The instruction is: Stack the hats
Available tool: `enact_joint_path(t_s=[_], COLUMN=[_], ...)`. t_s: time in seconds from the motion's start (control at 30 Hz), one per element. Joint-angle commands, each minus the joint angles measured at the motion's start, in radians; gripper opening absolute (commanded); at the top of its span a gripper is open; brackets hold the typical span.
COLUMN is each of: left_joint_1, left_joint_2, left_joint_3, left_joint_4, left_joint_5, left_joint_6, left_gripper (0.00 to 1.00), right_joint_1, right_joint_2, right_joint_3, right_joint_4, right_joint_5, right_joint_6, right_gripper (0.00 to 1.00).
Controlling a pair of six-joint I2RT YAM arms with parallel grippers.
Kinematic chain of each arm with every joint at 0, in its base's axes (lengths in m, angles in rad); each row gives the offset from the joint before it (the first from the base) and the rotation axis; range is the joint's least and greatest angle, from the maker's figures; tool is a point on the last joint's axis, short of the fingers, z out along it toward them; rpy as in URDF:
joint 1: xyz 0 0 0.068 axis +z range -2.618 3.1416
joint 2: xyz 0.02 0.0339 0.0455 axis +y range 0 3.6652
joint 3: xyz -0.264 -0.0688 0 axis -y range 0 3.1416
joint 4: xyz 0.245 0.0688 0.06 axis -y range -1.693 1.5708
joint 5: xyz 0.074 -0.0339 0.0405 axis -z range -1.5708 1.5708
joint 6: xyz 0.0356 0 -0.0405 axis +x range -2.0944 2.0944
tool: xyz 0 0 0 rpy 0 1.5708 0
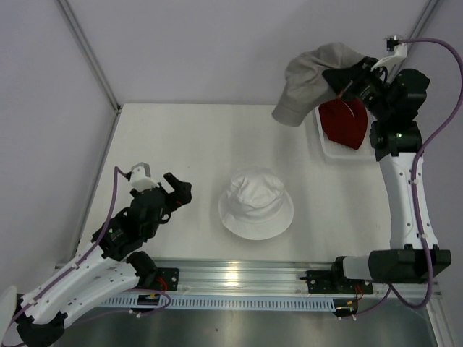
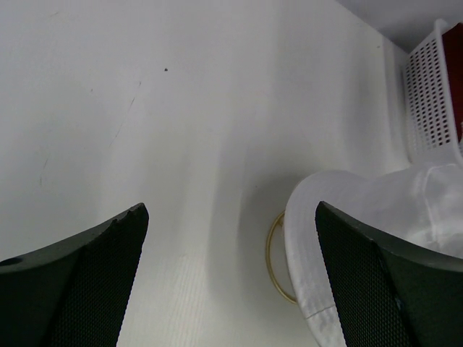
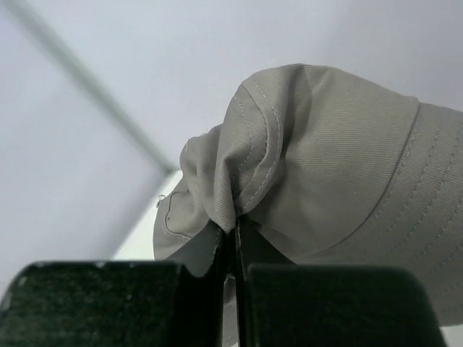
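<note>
A white hat (image 1: 256, 204) sits crown up at the table's middle; its brim (image 2: 318, 238) also shows in the left wrist view. My right gripper (image 1: 346, 81) is shut on a grey hat (image 1: 312, 78), pinching a fold of its fabric (image 3: 239, 195), and holds it hanging in the air over the table's far right. A dark red hat (image 1: 345, 121) lies in the white basket (image 1: 327, 148) below it. My left gripper (image 1: 176, 189) is open and empty, left of the white hat.
A gold wire ring (image 2: 273, 256) lies on the table, partly under the white hat's brim. The white slatted basket also shows in the left wrist view (image 2: 430, 101) at the far right. A metal rail (image 1: 239, 278) runs along the near edge.
</note>
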Motion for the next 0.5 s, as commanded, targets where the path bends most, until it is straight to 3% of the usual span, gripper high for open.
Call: enact_joint_path(t_s=[0.0,0.1,0.47], left_joint_1=[0.014,0.018,0.021], left_joint_2=[-0.008,-0.014,-0.112], left_joint_3=[0.053,0.088,0.073], left_joint_4=[0.122,0.174,0.17], left_joint_5=[0.014,0.049,0.099], left_joint_6=[0.078,0.118,0.107], left_gripper=[1.0,0.99,0.99], right_joint_1=[0.124,0.228,0.468], right_joint_2=[-0.086,-0.135,-0.235], right_joint_3=[-0.065,-0.117,-0.191], right_joint_4=[0.095,0.157,-0.046], right_joint_5=[-0.167,-0.227,-0.274], right_joint_6=[0.081,0.159,0.084], right_gripper=[0.0,0.0,0.0])
